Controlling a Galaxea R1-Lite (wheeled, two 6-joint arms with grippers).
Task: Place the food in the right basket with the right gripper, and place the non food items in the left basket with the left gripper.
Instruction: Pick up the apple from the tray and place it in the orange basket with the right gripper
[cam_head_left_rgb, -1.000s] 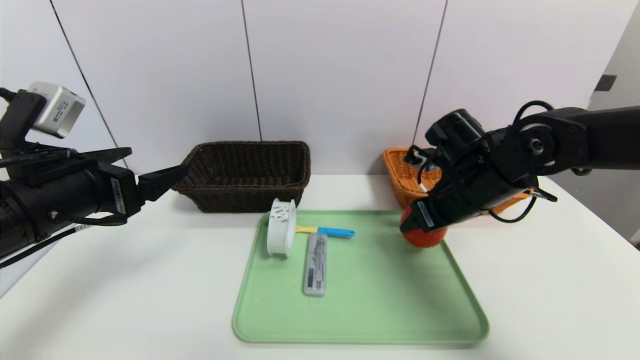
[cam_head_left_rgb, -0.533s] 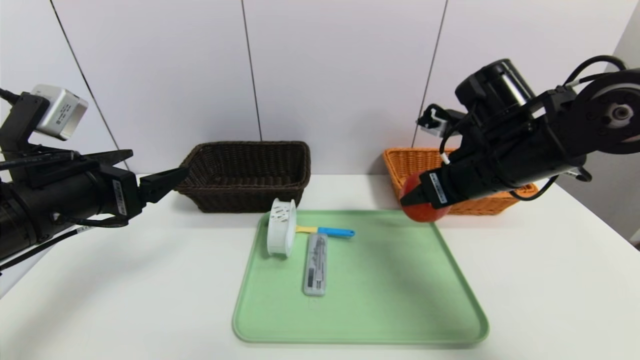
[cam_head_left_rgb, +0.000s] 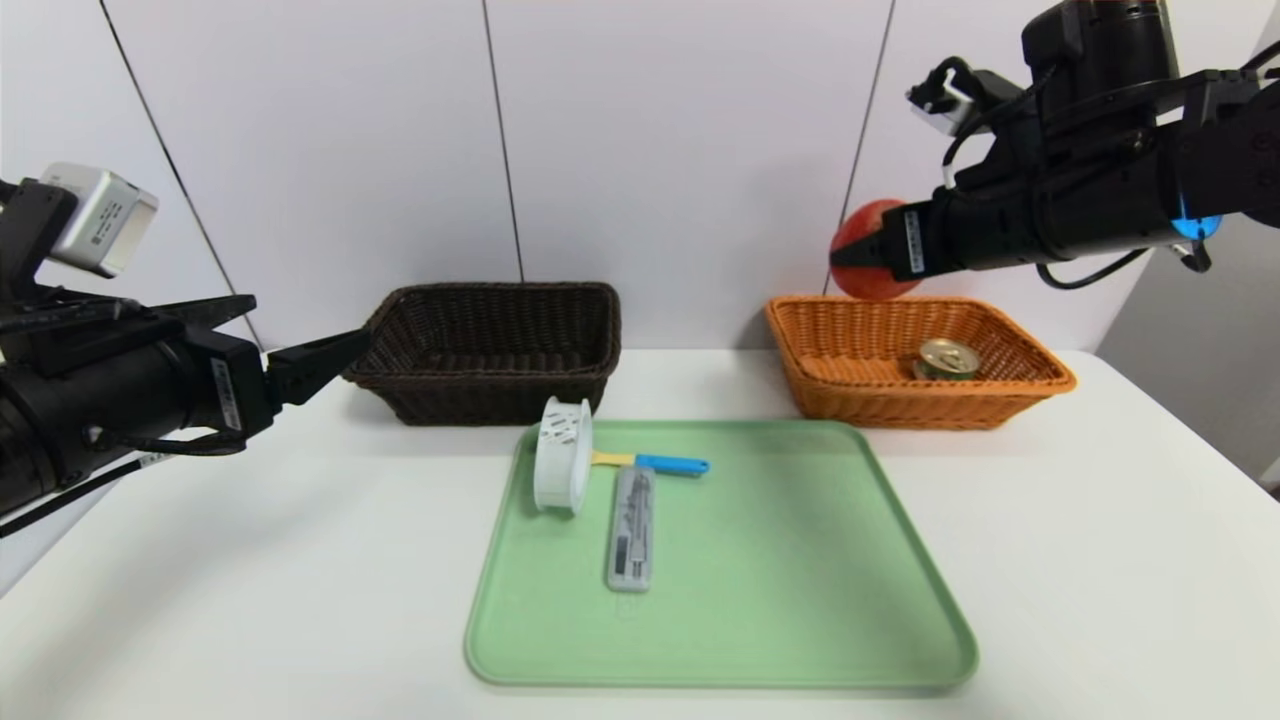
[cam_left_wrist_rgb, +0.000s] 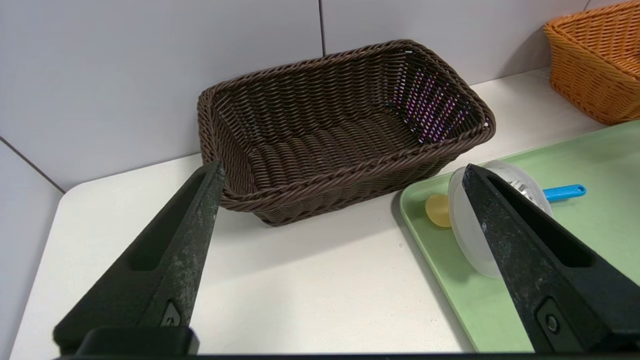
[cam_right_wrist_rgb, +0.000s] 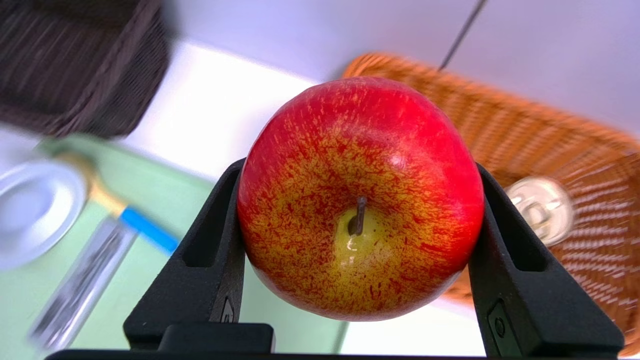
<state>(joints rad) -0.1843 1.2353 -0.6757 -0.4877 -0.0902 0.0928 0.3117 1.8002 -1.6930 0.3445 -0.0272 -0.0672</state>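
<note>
The right gripper (cam_head_left_rgb: 848, 262) is pinching the red apple (cam_head_left_rgb: 868, 262) between its two black prongs, holding it in the upper right of the head view, in the air above the near-left corner of the orange basket (cam_head_left_rgb: 1040, 384). In the right wrist view the apple (cam_right_wrist_rgb: 360, 200) is filling the middle of the frame, stem toward the camera, with a prong pressing on each side. The left gripper (cam_head_left_rgb: 290, 340) is hanging at the left edge of the head view above the white table (cam_head_left_rgb: 200, 600), its prongs spread wide with nothing between them.

Nearest the camera, the green tray (cam_head_left_rgb: 780, 600) is lying in the lower middle of the frame. On its left part the flat grey case (cam_head_left_rgb: 631, 528) is lying lengthwise. Just beyond it the white strainer cup (cam_head_left_rgb: 562, 467) is standing on its edge at the tray's far-left corner, and the utensil with the yellow head and blue handle (cam_head_left_rgb: 660, 462) is lying beside it, its yellow end against the cup.

Farther back, the dark brown basket (cam_head_left_rgb: 600, 330) is sitting at the centre left by the wall. In the left wrist view this basket (cam_left_wrist_rgb: 345, 175) is showing nothing inside. The orange basket is sitting at the centre right, and the gold-lidded tin (cam_head_left_rgb: 945, 358) is resting inside it toward its right side.
</note>
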